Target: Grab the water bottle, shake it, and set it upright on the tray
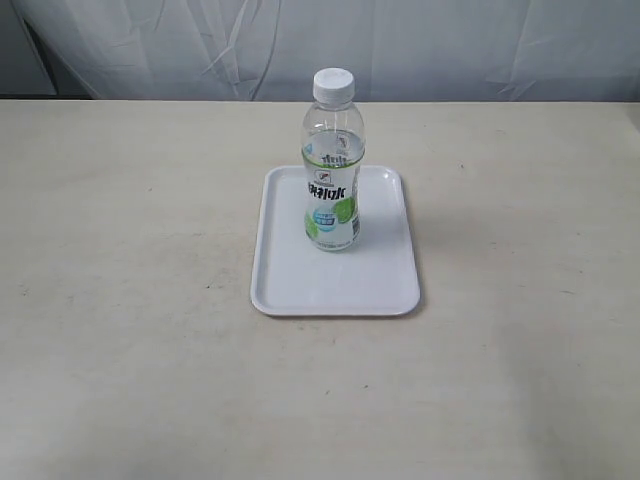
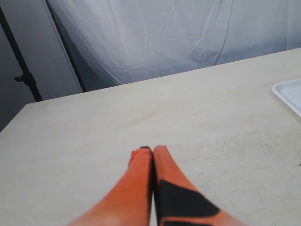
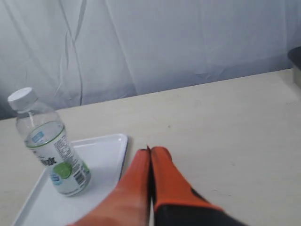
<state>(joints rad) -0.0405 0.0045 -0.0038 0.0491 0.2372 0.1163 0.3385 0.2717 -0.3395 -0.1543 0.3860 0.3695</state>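
Observation:
The water bottle [image 1: 332,165] stands upright on the white tray [image 1: 290,285] at the table's middle, white cap on top, nothing touching it. The right wrist view shows the same bottle [image 3: 49,148] standing on the tray [image 3: 106,150], off to one side of my right gripper [image 3: 151,150], whose orange fingers are pressed together and empty, over bare table beside the tray's rim. My left gripper [image 2: 153,149] is shut too, empty, above bare table, with only a corner of the tray [image 2: 289,94] at the edge of its view. Neither gripper appears in the exterior view.
A beige table [image 1: 120,250] spreads around the tray on all sides. A white curtain [image 1: 400,45] hangs behind its far edge. A dark stand [image 2: 23,77] rises past the table's far corner in the left wrist view.

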